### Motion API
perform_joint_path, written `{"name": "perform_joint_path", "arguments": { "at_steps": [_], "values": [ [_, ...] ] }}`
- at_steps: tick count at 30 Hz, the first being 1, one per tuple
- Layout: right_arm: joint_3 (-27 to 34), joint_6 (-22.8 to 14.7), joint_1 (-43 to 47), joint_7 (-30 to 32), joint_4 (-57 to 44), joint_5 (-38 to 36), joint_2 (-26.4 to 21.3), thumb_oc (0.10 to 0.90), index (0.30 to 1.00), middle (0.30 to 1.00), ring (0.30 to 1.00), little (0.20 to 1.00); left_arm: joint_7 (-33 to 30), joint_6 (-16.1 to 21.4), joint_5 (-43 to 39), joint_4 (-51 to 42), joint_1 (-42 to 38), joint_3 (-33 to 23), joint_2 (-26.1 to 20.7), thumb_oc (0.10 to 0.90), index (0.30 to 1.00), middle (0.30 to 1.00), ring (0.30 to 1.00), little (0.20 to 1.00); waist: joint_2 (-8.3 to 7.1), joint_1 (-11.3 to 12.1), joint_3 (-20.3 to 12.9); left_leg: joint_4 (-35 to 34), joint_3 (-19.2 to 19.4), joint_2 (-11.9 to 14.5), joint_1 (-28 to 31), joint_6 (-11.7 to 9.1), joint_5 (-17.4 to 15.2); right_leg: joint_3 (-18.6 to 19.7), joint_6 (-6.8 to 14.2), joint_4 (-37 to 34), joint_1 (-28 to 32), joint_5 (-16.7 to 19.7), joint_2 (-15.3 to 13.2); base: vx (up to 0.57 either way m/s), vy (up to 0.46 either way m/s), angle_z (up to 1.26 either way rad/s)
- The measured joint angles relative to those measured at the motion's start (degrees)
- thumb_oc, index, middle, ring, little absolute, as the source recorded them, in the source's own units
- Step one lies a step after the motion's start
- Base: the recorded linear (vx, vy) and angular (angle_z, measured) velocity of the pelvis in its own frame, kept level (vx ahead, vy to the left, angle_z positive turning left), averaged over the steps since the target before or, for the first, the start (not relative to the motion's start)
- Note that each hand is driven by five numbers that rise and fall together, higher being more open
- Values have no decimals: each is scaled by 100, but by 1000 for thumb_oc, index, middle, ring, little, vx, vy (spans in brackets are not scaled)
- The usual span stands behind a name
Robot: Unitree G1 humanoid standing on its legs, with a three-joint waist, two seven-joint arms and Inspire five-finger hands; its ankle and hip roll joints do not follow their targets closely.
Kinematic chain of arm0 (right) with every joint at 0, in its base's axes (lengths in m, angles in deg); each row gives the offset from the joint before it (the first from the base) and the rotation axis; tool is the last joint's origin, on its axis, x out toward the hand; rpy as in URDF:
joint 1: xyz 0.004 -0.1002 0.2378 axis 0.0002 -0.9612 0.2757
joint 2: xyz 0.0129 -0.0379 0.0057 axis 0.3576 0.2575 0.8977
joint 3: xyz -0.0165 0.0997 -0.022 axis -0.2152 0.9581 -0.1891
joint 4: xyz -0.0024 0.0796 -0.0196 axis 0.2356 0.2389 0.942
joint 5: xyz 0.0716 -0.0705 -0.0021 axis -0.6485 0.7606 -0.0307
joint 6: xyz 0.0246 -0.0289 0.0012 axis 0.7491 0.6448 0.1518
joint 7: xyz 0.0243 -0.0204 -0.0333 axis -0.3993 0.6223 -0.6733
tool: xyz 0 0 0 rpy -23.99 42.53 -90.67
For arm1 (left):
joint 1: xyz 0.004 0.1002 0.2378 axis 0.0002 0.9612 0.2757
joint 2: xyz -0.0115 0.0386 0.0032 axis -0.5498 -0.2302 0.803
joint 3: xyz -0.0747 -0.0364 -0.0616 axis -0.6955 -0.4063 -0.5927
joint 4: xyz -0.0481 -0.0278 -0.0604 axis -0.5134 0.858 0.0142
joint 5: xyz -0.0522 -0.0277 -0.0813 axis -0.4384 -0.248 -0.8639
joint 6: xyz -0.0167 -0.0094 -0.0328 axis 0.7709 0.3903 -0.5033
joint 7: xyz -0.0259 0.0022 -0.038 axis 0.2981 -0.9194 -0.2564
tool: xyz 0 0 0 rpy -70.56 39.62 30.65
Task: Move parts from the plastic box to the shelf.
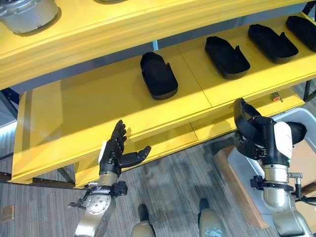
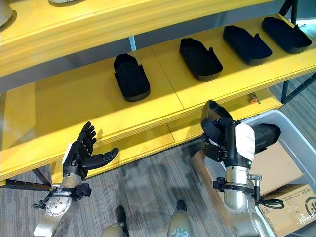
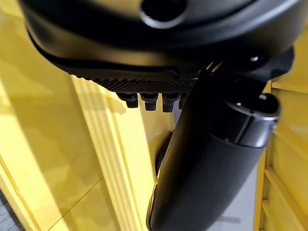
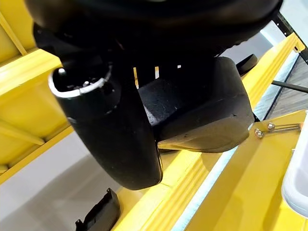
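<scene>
A black part [image 2: 217, 129] is gripped in the right hand [image 2: 231, 140], fingers and thumb curled round it, and it's held up just in front of the front edge of the yellow shelf [image 1: 89, 106], off to the right side. In the right wrist view the same part [image 4: 202, 110] is seen clamped past the thumb [image 4: 108, 139], with the shelf edge right behind it.

The left hand [image 1: 116, 150] is held open and empty, fingers straight and pointing up, thumb stuck out to the side, in front of the shelf's lower left stretch. Nothing is touched by it as far as can be seen from the eye views; in its own wrist view just the fingertips [image 3: 149, 101] and thumb are seen against yellow boards.

Four more black parts are already laid on the middle board: one near the centre [image 1: 158, 75], one further right [image 1: 226, 57], then another [image 1: 271, 43], and the last one at the far right end [image 1: 302, 30], cut off by the edge. They're spaced apart, none touching.

The plastic box [image 2: 291, 140], pale grey, is seen on the floor low on the right, behind the right arm. A cardboard box [image 2: 291, 207] is sat just beside it. On the top shelf, a round grey metal piece [image 1: 27, 15] is parked at the left.
</scene>
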Motion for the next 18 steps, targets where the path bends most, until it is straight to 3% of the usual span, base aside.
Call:
{"name": "perform_joint_path", "arguments": {
  "at_steps": [5, 11, 18],
  "values": [
    [202, 156, 38, 13, -240, 456, -304, 400, 300, 300, 300, 300, -4, 26, 1, -28, -77, -82, 9, 900, 1000, 1000, 1000, 1000, -62, 63, -41, 170, -113, -217, -13, 52, -139, -145, 128, -545, 423, 222, -163, 60, 101, 16],
    [264, 19, 591, 24, -694, 1112, -704, 400, 300, 300, 300, 300, 12, 21, 2, -28, -49, -125, 22, 900, 1000, 1000, 1000, 1000, -109, 260, -98, 266, -223, -296, -19, 108, -186, -244, 166, -727, 633, 301, -204, 53, 42, 9],
    [162, -143, 1133, 20, -725, 1332, -1023, 400, 300, 300, 300, 300, -16, 21, 1, -25, 106, -329, 31, 900, 1000, 1000, 1000, 1000, -390, 522, -357, 330, -357, -315, -107, 127, -197, -392, 166, -770, 695, 298, -226, 32, -9, 10]
  ]
}}
